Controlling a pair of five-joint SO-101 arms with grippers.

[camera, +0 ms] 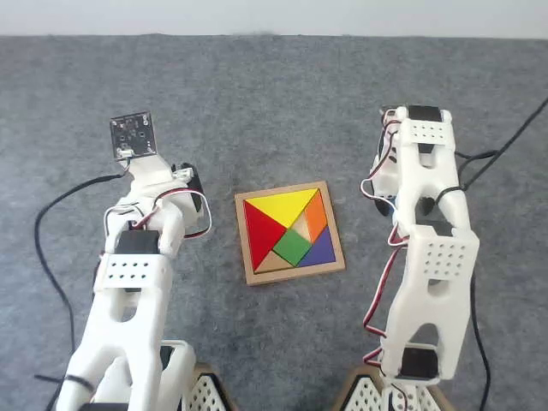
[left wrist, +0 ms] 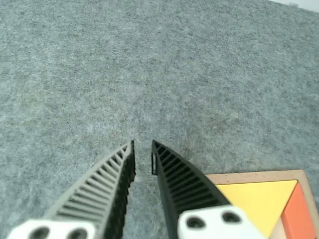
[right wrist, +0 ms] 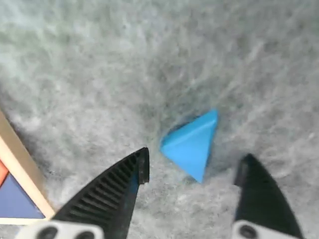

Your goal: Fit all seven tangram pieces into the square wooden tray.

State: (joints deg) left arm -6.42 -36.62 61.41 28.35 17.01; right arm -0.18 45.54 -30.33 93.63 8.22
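The square wooden tray lies mid-table holding a yellow triangle, red triangle, orange piece, green square and purple triangle. Two tan patches in it could be bare wood or pieces. A light blue triangle lies flat on the carpet to the right of the tray. My right gripper is open and straddles it, with a finger on each side and not touching it. My left gripper is shut and empty over bare carpet, past the tray's far left corner.
Grey carpet covers the whole table. The left arm and right arm flank the tray, with cables trailing beside each. A tray corner sits close to the right gripper's finger.
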